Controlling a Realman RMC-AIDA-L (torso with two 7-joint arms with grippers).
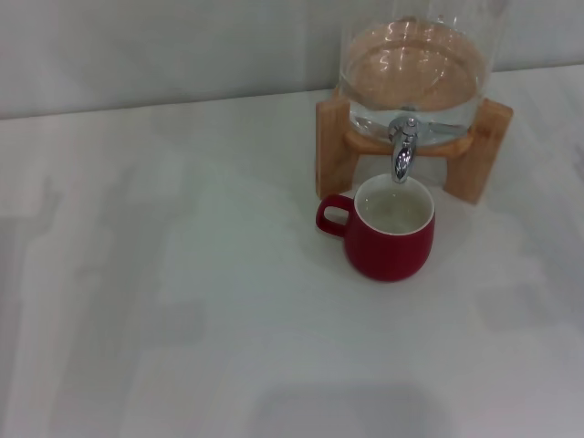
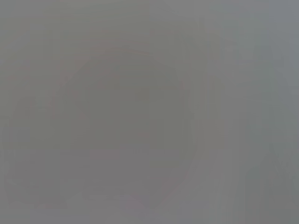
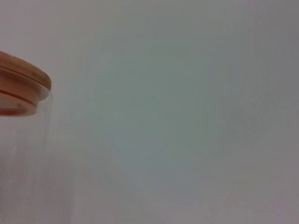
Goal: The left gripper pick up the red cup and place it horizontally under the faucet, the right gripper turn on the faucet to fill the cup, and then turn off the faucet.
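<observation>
Nowhere is either tool seen, but the left tool's fingers are open and the right tool's are partly open. Upright on the white counter (image 1: 182, 301), the red cup (image 1: 388, 230) is set directly below the faucet (image 1: 402, 151), its handle turned to the robot's left. Behind it, the glass jar (image 1: 415, 78) is carried by a wooden stand (image 1: 333, 151). A wooden lid (image 3: 21, 88) is shown by the right wrist view against a pale wall (image 3: 187, 93); only blank grey is shown by the left wrist view.

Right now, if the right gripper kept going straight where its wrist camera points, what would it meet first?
Mostly a bare pale surface; the way looks free. The glass jar with its wooden lid sits off to one side. Depth is unclear.
</observation>
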